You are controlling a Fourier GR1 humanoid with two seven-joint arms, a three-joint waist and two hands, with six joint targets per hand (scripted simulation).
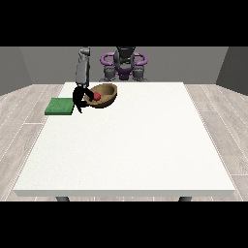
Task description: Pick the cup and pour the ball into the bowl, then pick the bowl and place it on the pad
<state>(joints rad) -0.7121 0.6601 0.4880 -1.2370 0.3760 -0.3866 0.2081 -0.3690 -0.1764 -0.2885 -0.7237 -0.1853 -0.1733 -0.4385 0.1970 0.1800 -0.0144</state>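
Right, table (126, 145) first: wide white top, and everything sits bunched at its far left corner, the near half carrying nothing.

Pad (59, 106): green, flat, hard against the table's left edge near the far corner. Its near edge looks level with or slightly over the table edge.

Bowl (102, 95): wooden, tilted with its opening tipped toward the camera, just beside the pad on the side away from the left edge. Looks lifted or mid-tilt, can't tell if its base touches the top.

Hand at the view's left (79, 99): black, at the bowl's rim on the pad side, fingers look clenched on that rim. The other hand isn't visible.

Ball (97, 96): red, inside the bowl close to the low rim.

Risks, my read:
1. Tilt plus ball at the low rim means it could roll out during the carry.
2. One-sided rim hold could let the bowl swing.
3. Pad at the table edge leaves little margin for overshoot.

Nothing stands between bowl and pad. No cup in sight.
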